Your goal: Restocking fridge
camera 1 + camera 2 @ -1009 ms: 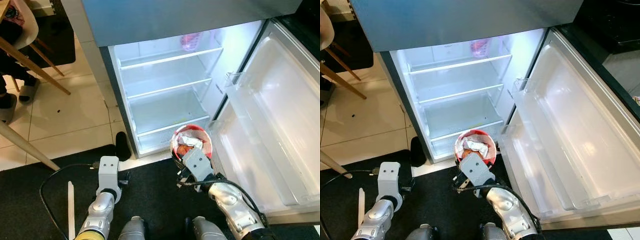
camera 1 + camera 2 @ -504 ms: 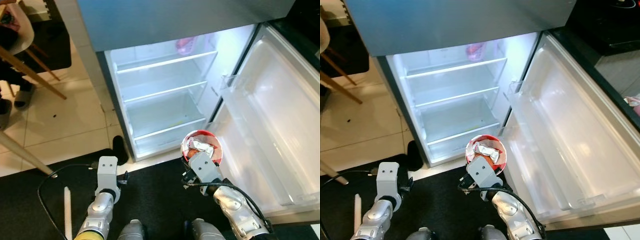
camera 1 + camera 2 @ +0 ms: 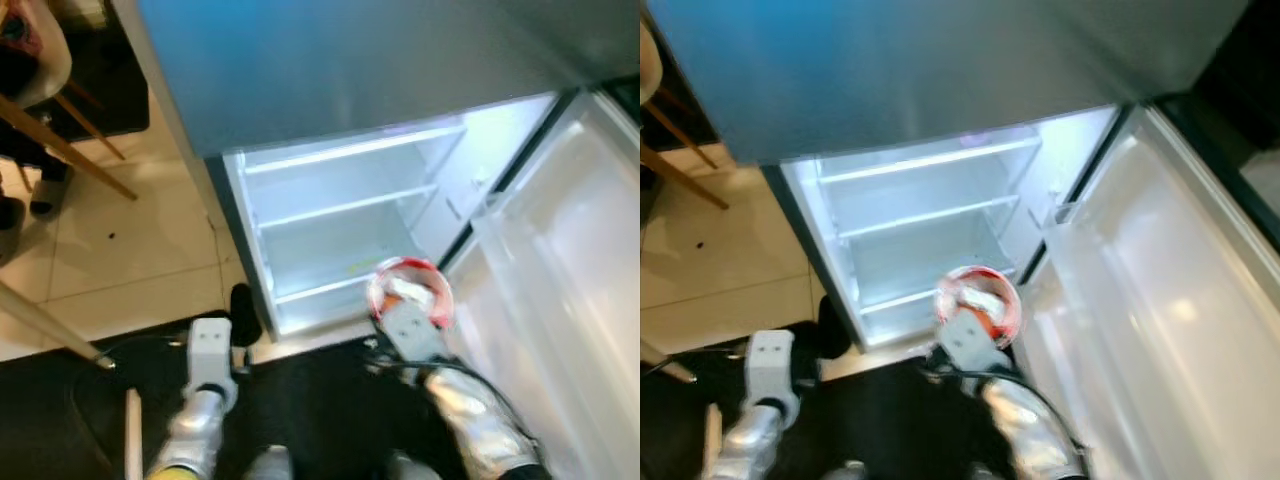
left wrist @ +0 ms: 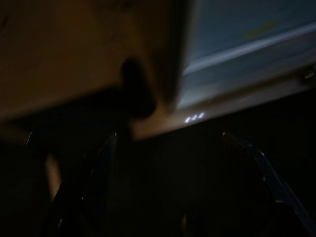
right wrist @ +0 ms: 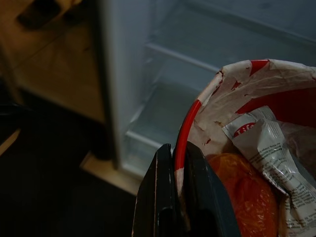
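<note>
Right, the red-and-white bowl (image 3: pixel 410 292) is up at the open fridge (image 3: pixel 340 215), held by the right gripper (image 5: pixel 178 163).

The right gripper's two black fingers (image 5: pixel 157 197) are clamped together on the bowl's red rim, one inside, one outside; inside the bowl sits something orange (image 5: pixel 244 197) and a crinkled silver wrapper (image 5: pixel 269 148); the bowl hovers just in front of the lowest lit shelf (image 3: pixel 330 285), beside the swung-out door (image 3: pixel 1160 320); both head views are blurred; the left gripper (image 4: pixel 177 148) hangs low over the dark mat (image 3: pixel 60 400), fingers apart; pale tile floor (image 3: pixel 120 250) lies to the left.
</note>
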Motion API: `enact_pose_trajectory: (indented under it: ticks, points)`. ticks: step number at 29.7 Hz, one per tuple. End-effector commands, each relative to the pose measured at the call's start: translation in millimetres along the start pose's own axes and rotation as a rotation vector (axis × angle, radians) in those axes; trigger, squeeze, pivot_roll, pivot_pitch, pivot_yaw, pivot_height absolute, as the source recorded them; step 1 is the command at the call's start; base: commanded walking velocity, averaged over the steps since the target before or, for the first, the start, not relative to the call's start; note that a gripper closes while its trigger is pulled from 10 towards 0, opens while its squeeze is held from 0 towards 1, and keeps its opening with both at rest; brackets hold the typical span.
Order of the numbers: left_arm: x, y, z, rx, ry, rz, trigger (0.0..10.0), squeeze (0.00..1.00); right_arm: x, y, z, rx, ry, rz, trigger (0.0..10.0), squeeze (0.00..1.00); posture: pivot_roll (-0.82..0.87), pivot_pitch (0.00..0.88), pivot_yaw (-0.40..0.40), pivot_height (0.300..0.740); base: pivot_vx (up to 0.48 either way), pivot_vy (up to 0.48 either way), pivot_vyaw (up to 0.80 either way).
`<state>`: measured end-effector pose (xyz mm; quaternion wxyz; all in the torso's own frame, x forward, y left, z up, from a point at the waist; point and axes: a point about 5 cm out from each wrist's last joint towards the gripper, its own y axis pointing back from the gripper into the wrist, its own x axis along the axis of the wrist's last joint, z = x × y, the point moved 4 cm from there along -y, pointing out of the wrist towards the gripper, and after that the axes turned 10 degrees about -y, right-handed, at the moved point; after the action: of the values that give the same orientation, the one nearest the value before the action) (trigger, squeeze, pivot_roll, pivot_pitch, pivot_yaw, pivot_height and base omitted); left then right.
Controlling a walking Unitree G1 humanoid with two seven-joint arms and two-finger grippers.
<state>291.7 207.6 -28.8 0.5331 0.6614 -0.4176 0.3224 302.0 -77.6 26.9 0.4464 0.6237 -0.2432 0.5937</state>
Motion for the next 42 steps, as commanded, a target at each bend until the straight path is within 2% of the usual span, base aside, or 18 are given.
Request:
enact_pose_trajectory:
  ticks: [1, 17, 31, 37, 39, 42]
  points:
    - [-9, 3.5, 7.8, -0.022, -0.01, -0.023, 10.0, 0.0, -9, 7.3, 11.6, -0.042, -0.003, -0.025, 10.0, 0.0, -0.07, 0.202, -0.026, 0.727, 0.0, 0.0, 0.0]
    - [-11, 3.5, 7.2, -0.017, -0.019, -0.034, 10.0, 0.0, -13, 9.3, 13.8, -0.051, -0.004, -0.032, 10.0, 0.0, -0.07, 0.198, -0.026, 0.727, 0.0, 0.0, 0.0]
    - [-14, 3.1, 5.5, -0.001, 0.06, -0.052, 10.0, 0.0, -9, 9.0, 16.5, -0.054, 0.004, -0.022, 10.0, 0.0, -0.07, 0.196, -0.027, 0.727, 0.0, 0.0, 0.0]
    - [-14, 3.8, 5.8, -0.005, 0.053, -0.052, 10.0, 0.0, -5, 8.2, 26.0, -0.107, -0.006, -0.007, 10.0, 0.0, -0.06, 0.199, -0.028, 0.727, 0.0, 0.0, 0.0]
    - [-15, 4.0, 7.1, -0.01, 0.045, -0.052, 10.0, 0.0, -5, 7.6, 34.7, -0.159, -0.003, -0.013, 10.0, 0.0, -0.06, 0.2, -0.028, 0.727, 0.0, 0.0, 0.8]
    - [-15, 4.1, 7.6, -0.012, 0.042, -0.051, 10.0, 0.0, -5, 7.5, 36.3, -0.166, -0.006, -0.014, 10.0, 0.0, -0.06, 0.2, -0.027, 0.727, 0.0, 0.0, 0.8]
